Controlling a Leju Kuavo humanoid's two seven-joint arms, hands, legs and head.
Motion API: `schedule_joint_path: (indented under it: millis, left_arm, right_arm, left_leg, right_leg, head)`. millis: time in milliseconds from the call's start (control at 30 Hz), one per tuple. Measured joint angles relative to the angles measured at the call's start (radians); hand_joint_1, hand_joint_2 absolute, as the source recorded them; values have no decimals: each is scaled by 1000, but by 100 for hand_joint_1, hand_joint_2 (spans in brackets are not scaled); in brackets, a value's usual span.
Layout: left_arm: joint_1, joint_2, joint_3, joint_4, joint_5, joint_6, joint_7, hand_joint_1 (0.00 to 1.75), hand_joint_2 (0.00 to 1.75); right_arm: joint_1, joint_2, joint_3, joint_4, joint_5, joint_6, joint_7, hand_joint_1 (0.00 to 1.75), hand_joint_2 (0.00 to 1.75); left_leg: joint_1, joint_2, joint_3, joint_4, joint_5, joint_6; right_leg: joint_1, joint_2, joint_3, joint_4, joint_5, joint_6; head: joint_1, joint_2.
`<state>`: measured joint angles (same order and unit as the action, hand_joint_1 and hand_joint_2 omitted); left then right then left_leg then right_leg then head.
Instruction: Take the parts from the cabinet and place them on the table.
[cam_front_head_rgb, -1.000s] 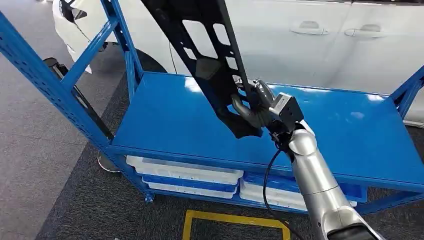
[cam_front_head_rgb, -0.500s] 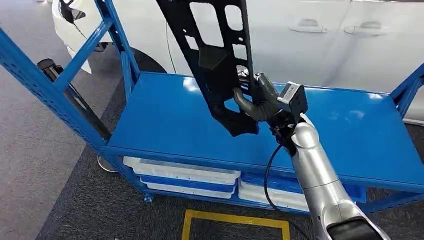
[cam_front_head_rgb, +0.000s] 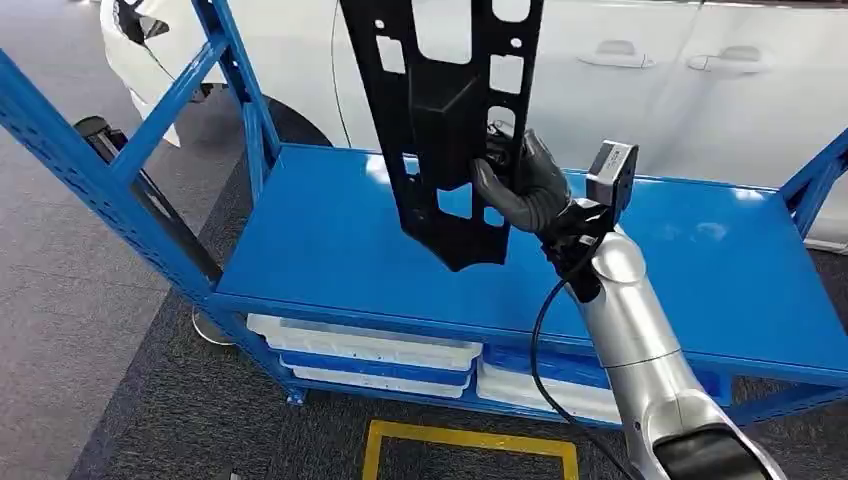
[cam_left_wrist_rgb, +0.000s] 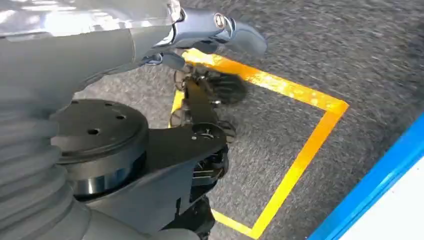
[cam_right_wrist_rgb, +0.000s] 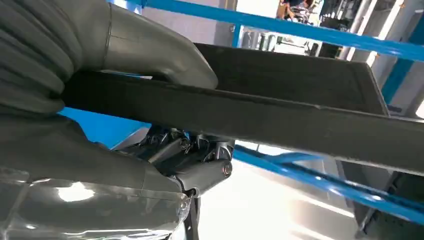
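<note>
A long black plastic part (cam_front_head_rgb: 440, 110) with several cut-outs hangs nearly upright above the blue shelf (cam_front_head_rgb: 330, 240), its upper end running out of the head view. My right hand (cam_front_head_rgb: 520, 185) grips it near its lower end, thumb on the near face, fingers behind. In the right wrist view the same black part (cam_right_wrist_rgb: 280, 115) crosses the picture as a dark bar, with the thumb (cam_right_wrist_rgb: 150, 55) lying over it. My left hand (cam_left_wrist_rgb: 220, 35) hangs over the floor, its fingers extended and holding nothing.
The blue shelf's uprights (cam_front_head_rgb: 90, 170) stand at the left, another upright (cam_front_head_rgb: 815, 180) at the right. White and blue trays (cam_front_head_rgb: 370, 355) sit on the lower level. A white car (cam_front_head_rgb: 640, 80) is parked behind. Yellow floor tape (cam_front_head_rgb: 470, 440) marks a square in front.
My right hand has turned and lifted the black part from a leftward lean to nearly upright. The part's lower tip has swung slightly left and stays above the shelf.
</note>
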<state>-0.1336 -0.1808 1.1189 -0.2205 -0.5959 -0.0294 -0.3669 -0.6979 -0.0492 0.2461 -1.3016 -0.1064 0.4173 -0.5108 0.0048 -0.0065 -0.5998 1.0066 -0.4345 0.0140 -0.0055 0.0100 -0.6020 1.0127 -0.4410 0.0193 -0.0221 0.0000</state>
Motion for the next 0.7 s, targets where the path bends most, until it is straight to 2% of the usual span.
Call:
schedule_joint_path:
  millis: [33,67,133,167,200,233,300,333,367,400,467,533,567,600,633,667,700]
  left_arm:
    - [0,-2,0,0,0,-2,8,0,175]
    - [-2,-4,0,0,0,-5,16,0,175]
    - [-2,-6,0,0,-2,-6,42,0,175]
    - [-2,-6,-1,0,-3,-8,51,0,175]
    - [-1,-6,0,0,-3,-10,59,0,175]
    - [-1,-6,0,0,-3,-11,62,0,175]
    - [-1,-7,-1,0,-3,-11,68,0,175]
    - [-1,-8,0,0,-2,-12,71,0,175]
    - [-2,-8,0,0,-1,-13,75,0,175]
    - [-2,-7,0,0,-1,-13,80,0,175]
    - [0,-7,0,0,0,-13,87,0,175]
    - [-1,-6,0,0,0,-13,92,0,175]
    - [-1,-6,0,0,0,-12,95,0,175]
    - [-1,-6,0,0,0,-11,98,0,175]
    - [0,-6,0,0,0,-10,103,0,175]
    - [0,-6,0,0,0,-6,109,0,175]
    - [2,-6,0,0,0,-5,112,0,175]
  right_arm:
    - [0,-3,0,0,-3,0,0,175,175]
    - [-2,-4,0,0,-8,3,0,175,175]
    - [1,-6,0,0,-22,22,2,175,175]
    - [5,-7,0,0,-27,29,3,175,175]
    - [8,-7,1,0,-31,34,6,175,175]
    - [9,-7,1,0,-33,35,8,175,175]
    - [8,-7,2,0,-37,35,8,175,175]
    - [6,-7,2,-1,-39,37,9,175,175]
    - [4,-7,2,-2,-42,41,10,175,175]
    - [4,-7,4,-2,-47,45,12,175,175]
    - [4,-8,5,-2,-51,52,14,175,175]
    - [1,-6,8,-2,-53,52,16,175,175]
    - [-2,-6,11,-2,-55,53,16,175,175]
    - [-4,-5,13,-2,-56,53,16,175,175]
    - [-4,-4,16,-2,-60,53,18,175,175]
    - [-4,-4,16,-2,-62,54,20,175,175]
    - [-3,-4,18,-2,-63,55,23,175,175]
  left_leg:
    - [4,2,6,-9,6,4]
    - [4,3,6,-11,7,11]
    - [3,3,5,-10,6,12]
    - [3,3,5,-9,6,12]
    - [3,3,5,-8,5,13]
    - [3,3,6,-8,5,13]
    - [4,0,6,0,0,8]
    - [3,-2,6,7,-5,3]
    - [-5,-2,0,14,-9,-4]
    - [-4,-2,-2,16,-10,-7]
    - [-2,-1,0,12,-8,-16]
    - [0,-1,-1,20,-20,-28]
    - [0,0,-18,61,-49,-35]
    - [2,1,-47,125,-84,-40]
    - [5,1,-89,218,-126,-44]
    - [5,1,-128,298,-156,-47]
    - [5,1,-149,338,-160,-47]
  right_leg:
    - [-5,-2,-2,13,-13,4]
    - [-5,-3,-24,54,-43,7]
    - [-8,-4,-103,224,-125,13]
    - [-8,-4,-140,298,-147,16]
    - [-8,-4,-154,324,-143,18]
    - [-10,-4,-146,302,-120,19]
    - [-12,-6,-62,127,-24,16]
    - [-13,-9,-21,41,11,14]
    - [-5,-10,-9,15,-5,7]
    - [-8,-8,-12,14,0,-1]
    - [-2,-6,-13,15,-1,-12]
    - [-10,-8,-6,3,7,-25]
    - [-11,-8,-5,0,7,-30]
    - [-10,-9,-6,1,7,-33]
    - [-8,-9,-6,1,7,-34]
    - [-7,-10,-6,2,6,-35]
    - [-7,-10,-6,2,6,-35]
  head:
    - [2,0]
    - [3,0]
    - [2,0]
    - [2,0]
    - [2,0]
    - [2,0]
    - [3,0]
    - [3,0]
    - [2,0]
    - [0,0]
    - [2,0]
    - [2,0]
    - [0,0]
    - [0,0]
    - [0,0]
    - [0,0]
    - [0,0]
